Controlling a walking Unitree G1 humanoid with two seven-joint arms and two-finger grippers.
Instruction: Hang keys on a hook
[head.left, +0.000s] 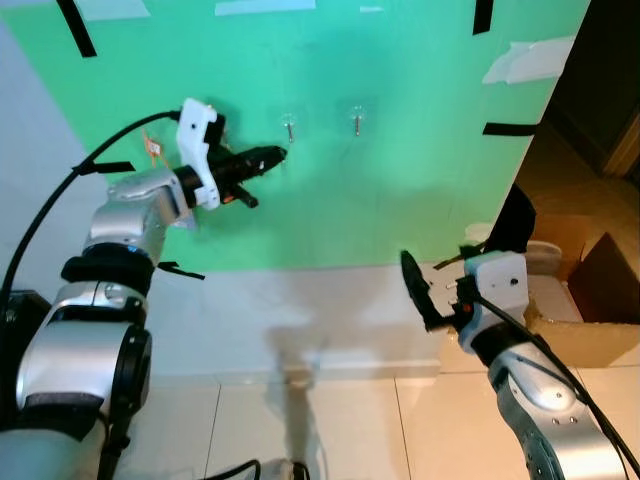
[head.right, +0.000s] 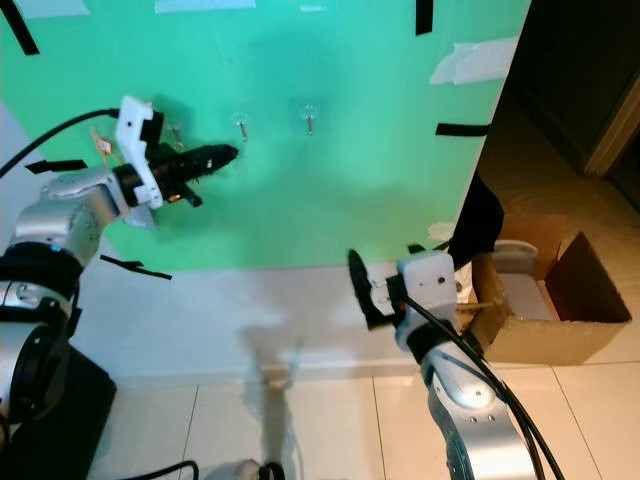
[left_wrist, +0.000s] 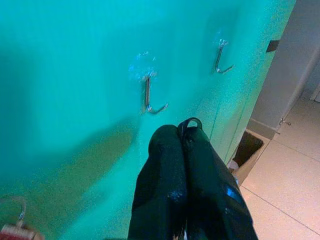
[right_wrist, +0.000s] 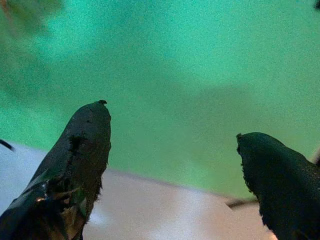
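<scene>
Keys: what shows is a small dark ring (left_wrist: 191, 123) poking out from between the tips of the left gripper (head.left: 268, 157), whose fingers are pressed together on it; the rest of the keys is hidden behind the fingers, so the count or shape can't be told. The gripper is raised at the green wall panel (head.left: 420, 190), tips just beside the left hook (head.left: 289, 127), slightly below it; the right hook (head.left: 357, 120) sits a little further right on the same panel. In the left wrist view the left hook hangs as a metal J with its upturned tip pointing toward the ring. Judgement: the step in hand is threading the ring over that tip. To do it well, bring the ring above the hook tip, face its opening to the tip, push in toward the panel, then lower until the ring seats in the bend, and only then loosen the fingers. Risk: the ring protrudes very little, so the fingertips may hit the hook first, or the ring may skid off the tip. The right gripper (head.left: 432, 290) is moving low at right near the white lower wall, fingers spread wide with nothing between them. A cardboard box (head.right: 560, 300) sits on the floor at far right. No readable writing or brand marks anywhere.
</scene>
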